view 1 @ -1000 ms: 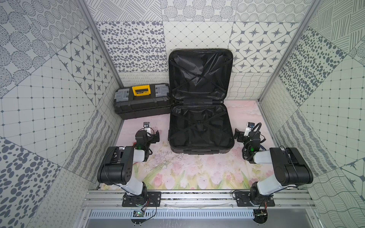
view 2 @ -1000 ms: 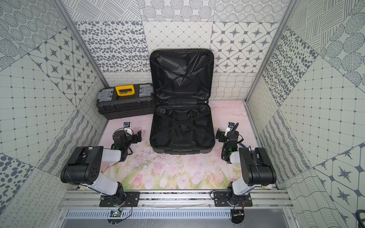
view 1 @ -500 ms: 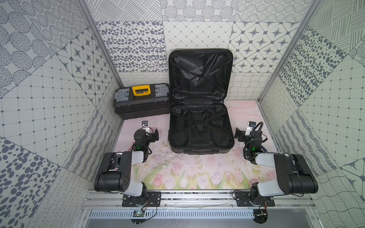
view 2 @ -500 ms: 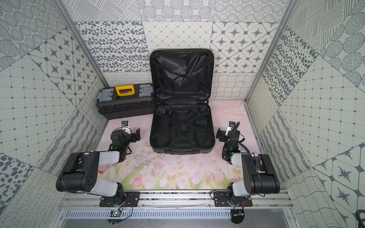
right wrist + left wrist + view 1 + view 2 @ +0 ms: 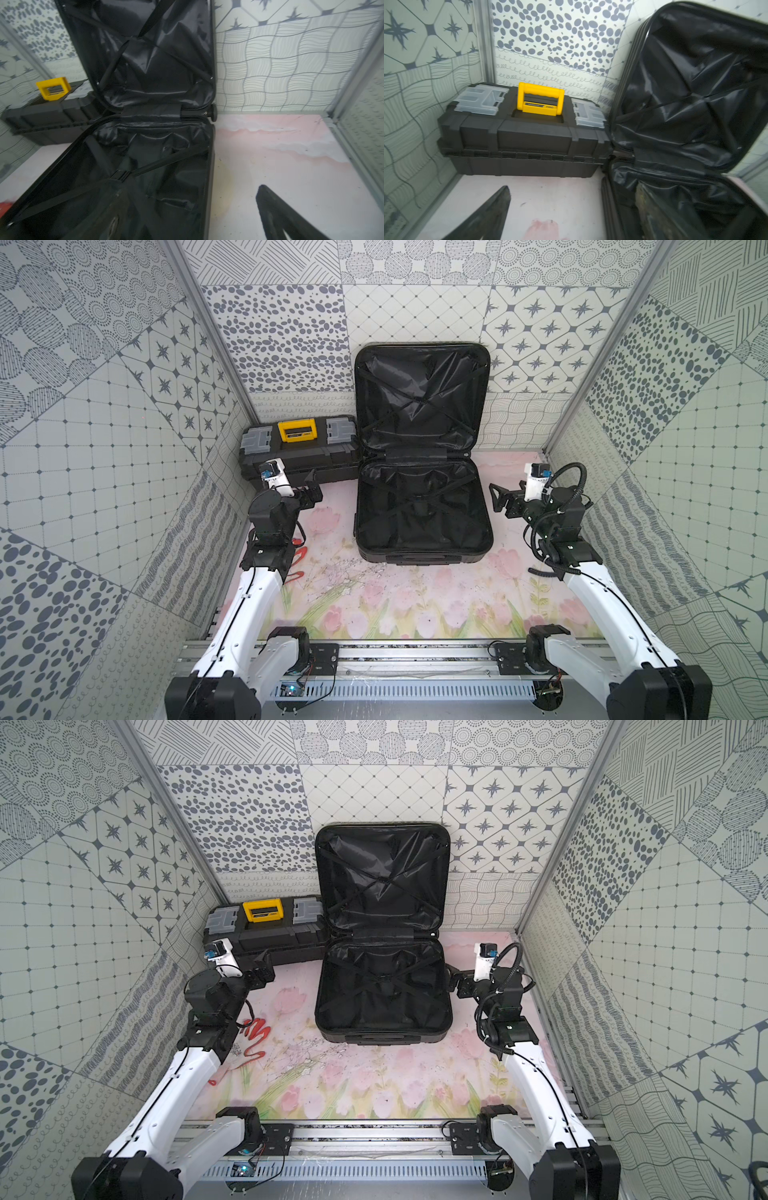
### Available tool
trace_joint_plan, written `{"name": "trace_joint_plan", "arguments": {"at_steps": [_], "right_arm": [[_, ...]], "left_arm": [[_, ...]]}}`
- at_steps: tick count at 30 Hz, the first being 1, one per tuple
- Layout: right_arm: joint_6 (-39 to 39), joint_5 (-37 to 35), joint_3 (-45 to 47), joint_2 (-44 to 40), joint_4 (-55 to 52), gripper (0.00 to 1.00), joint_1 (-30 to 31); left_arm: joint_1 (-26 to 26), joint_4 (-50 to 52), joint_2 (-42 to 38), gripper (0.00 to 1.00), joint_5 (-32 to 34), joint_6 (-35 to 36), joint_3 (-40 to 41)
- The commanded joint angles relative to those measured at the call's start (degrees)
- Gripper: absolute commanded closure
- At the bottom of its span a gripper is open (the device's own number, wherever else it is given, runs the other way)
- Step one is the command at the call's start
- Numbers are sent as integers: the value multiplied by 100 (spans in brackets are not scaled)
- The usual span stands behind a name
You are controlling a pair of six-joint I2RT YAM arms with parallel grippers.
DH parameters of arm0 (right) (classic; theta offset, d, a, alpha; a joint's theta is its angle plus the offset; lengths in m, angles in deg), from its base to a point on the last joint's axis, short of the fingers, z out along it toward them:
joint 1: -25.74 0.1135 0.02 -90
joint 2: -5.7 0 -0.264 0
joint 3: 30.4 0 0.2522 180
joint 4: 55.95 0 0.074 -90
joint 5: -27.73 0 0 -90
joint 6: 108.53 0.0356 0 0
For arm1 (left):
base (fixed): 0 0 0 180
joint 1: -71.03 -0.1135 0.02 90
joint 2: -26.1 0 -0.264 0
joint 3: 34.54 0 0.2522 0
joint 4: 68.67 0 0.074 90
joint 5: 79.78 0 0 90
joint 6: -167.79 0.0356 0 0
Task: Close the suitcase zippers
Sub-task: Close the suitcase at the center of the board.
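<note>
where the case is: the suitcase (image 5: 422, 506) is lying wide open at the middle-back of the desk (image 5: 415, 597), with the bottom half flat and the lid standing up, leaning on the back wall.
zippers: the zippers (image 5: 606, 199) are running round the rims of both halves, fully undone. I'm not managing to pick out the pulls, it's all black on black.
left jaws: hanging high between the toolbox (image 5: 299, 456) and the case, looking spread apart and holding nothing.
right jaws: hovering on the opposite side of the case, near its rim but not touching, wide open and empty too.
worry #1: nothing is getting zipped until that lid is folded down. Tipped carelessly, it's probably dropping hard or shoving the whole case along the desk.
worry #2: the loose lining and crossed straps are puffing up, so I'm guessing fabric is getting pinched in the seam and jamming a slider.
worry #3: the toolbox is sitting right up beside the hinge corner on the left, likely crowding the track there.
worry #4: a red coiled cord (image 5: 255, 1036) is lying by the left arm (image 5: 257, 593), looking like snag bait.
materials: the shell is looking like hard ribbed plastic with rounded corners. The lining is looking thin, shiny and crinkly. The toolbox is looking like chunky matte plastic, with a yellow handle (image 5: 296, 430) and clear lid trays. The desk is wearing a smooth flower print.
</note>
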Motion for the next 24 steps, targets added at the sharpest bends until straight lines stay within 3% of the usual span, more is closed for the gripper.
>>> {"name": "trace_joint_plan", "arguments": {"at_steps": [1,7,11,15,19,24], "right_arm": [[-15,157,-475,199,-1805,2,283],[120,-291,-992,932,-2907,2,572],[180,-447,-1245,1423,-3210,2,572],[233,-357,-1445,1826,-3171,4,572],[262,-466,-1615,2266,-3218,9,554],[481,-127,-1759,2660,-2952,21,549]], "left_arm": [[432,2125,-104,8,-589,-2378,-579],[1725,1618,423,8,49,-3291,-1268],[2297,1279,1096,11,384,-4028,-1909],[2820,1619,2071,15,783,-4750,-3109],[2985,2350,3066,16,733,-5612,-4438],[3015,2403,3924,18,742,-5946,-5681]]}}
